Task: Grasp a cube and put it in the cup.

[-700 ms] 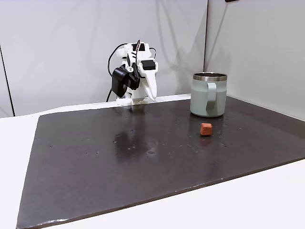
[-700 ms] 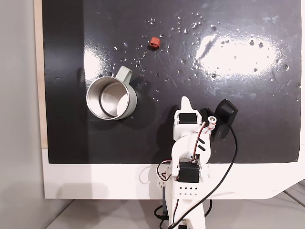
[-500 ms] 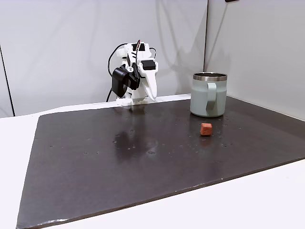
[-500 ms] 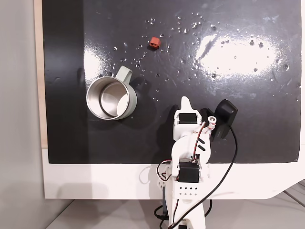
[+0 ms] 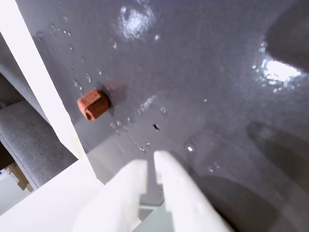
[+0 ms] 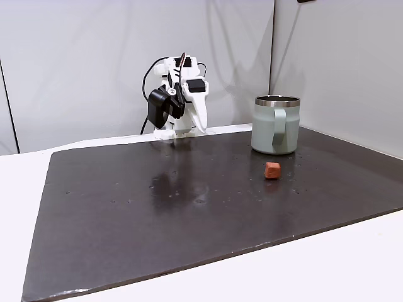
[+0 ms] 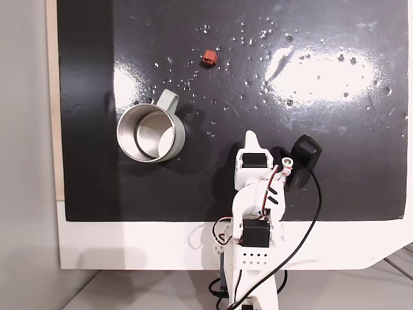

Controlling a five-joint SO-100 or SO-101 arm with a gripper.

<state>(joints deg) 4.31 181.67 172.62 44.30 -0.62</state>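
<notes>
The small reddish-orange cube (image 5: 92,104) (image 6: 272,170) (image 7: 208,57) lies on the dark mat, a short way in front of the cup. The pale grey-green cup (image 6: 276,126) (image 7: 120,132) stands upright with a steel rim, and in a fixed view its inside looks empty. My gripper (image 5: 150,162) (image 6: 200,126) (image 7: 250,135) is folded back near the arm's base with its white fingers together and nothing between them. It is well away from the cube and beside the cup. In the wrist view the cube sits up and to the left of the fingertips.
A glossy dark mat (image 6: 157,207) covers most of the white table (image 6: 352,264). It is wet-looking, with small droplets around the cube. The arm's base (image 7: 255,248) and cables stand at the mat's back edge. A grey wall rises close behind.
</notes>
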